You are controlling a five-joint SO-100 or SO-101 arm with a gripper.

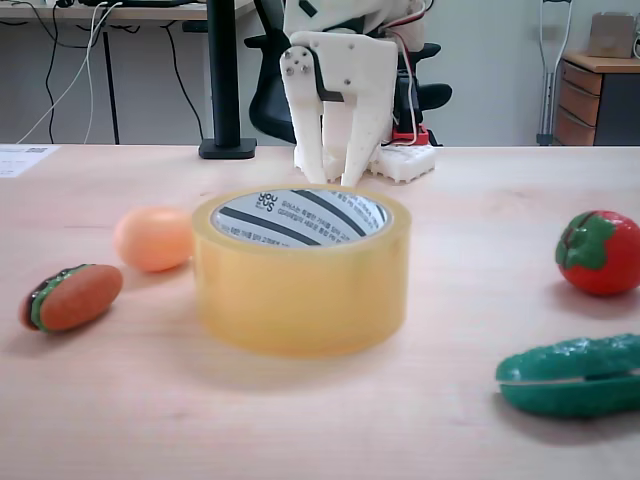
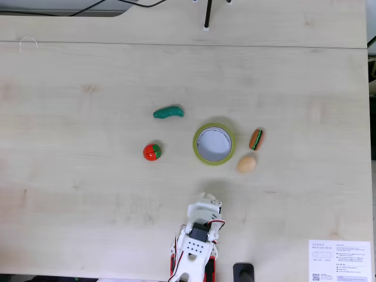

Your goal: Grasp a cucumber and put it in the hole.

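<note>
I had not begun the grasp: my white gripper (image 1: 335, 178) hung pressed together behind the yellowish translucent tape roll (image 1: 300, 290), its hole (image 2: 213, 143) empty. The glossy dark-green bumpy toy cucumber (image 2: 168, 111) lay on the tabletop (image 2: 88, 176) beyond the roll, so I judged the next move a reach past it, opening.

Looks like an office or a lab-type workroom to me. In a fixed view there's a black swivel office chair (image 1: 270, 90) at the far side, a second desk (image 1: 120, 12) on the far left with cables (image 1: 70, 75) hanging off it, and a wooden drawer cabinet (image 1: 590, 100) on the far right with a cardboard box (image 1: 612, 35) on top. The work surface is a big pale wood desk (image 2: 88, 88), with a printed sheet (image 2: 339, 259) carrying a QR code lying on one corner.
</note>
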